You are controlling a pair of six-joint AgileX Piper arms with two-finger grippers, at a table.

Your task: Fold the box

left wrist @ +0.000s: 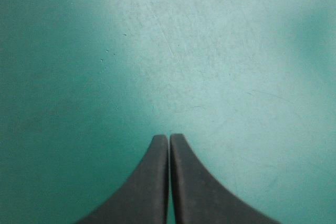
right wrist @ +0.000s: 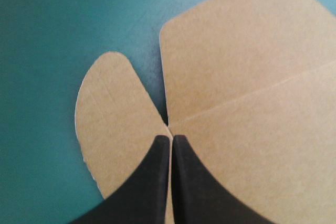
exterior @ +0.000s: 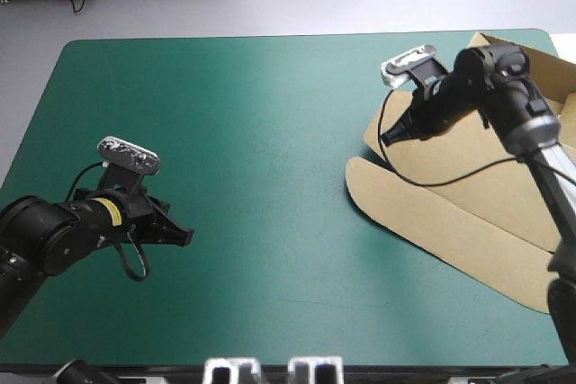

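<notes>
Box (exterior: 468, 213): one brown cut sheet, lying on the right side of the table and reaching toward its right edge. It is mostly flat, with a wall seemingly raised at the far right corner.

Right gripper (right wrist: 171, 138): hung over the box's left part, both black fingers pressed together to a point, nothing clamped between them. The tips are aimed at the notch where a rounded flap (right wrist: 113, 114) and a squared flap (right wrist: 231, 51) meet.

Left gripper (left wrist: 168, 137): also pinched closed and empty, over bare teal-green cover (exterior: 252, 132) at the near left, well apart from the box.

Risks, as judged:
- If the board is pushed by closed tips, the whole sheet may be slid across the cover instead of a flap being raised.
- With the left gripper so far off, nothing is pinned down, so the box could be driven toward the right edge.
- A flap could be creased off its score line.

Count: one box, two flaps noted at the notch, two grippers, two fingers each.
</notes>
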